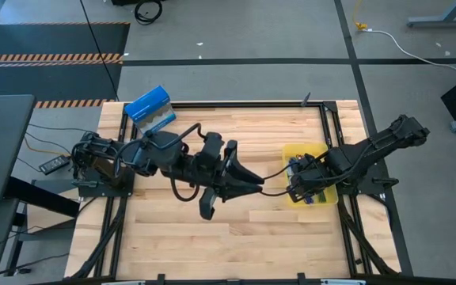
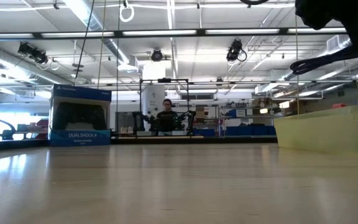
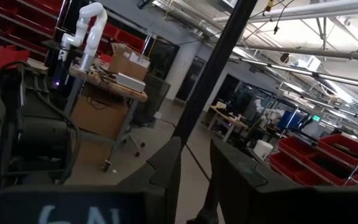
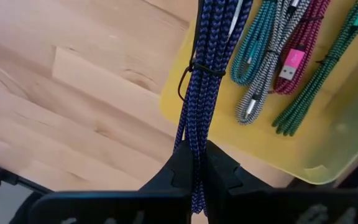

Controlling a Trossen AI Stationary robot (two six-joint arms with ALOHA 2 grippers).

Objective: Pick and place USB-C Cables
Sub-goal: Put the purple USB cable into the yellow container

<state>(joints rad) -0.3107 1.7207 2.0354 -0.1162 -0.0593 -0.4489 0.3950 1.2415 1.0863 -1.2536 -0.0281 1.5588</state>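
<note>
Across the wooden tabletop point(image 1: 236, 237), the left arm reaches toward the centre, its gripper point(image 1: 252, 180) hanging in the air with fingers parted and nothing between them. At the right edge sits the yellow tray point(image 4: 328, 146), and the right gripper point(image 4: 194, 180) hovers at its near rim, clenched on the purple cable point(image 4: 207, 68). That bundle's long axis runs straight out from the fingers, across the rim and over the tray. Teal cable point(image 4: 257, 46), grey cable point(image 4: 272, 53), maroon cable point(image 4: 303, 46) and green cable point(image 4: 319, 71) lie side by side inside, so the right arm is plainly nearer.
</note>
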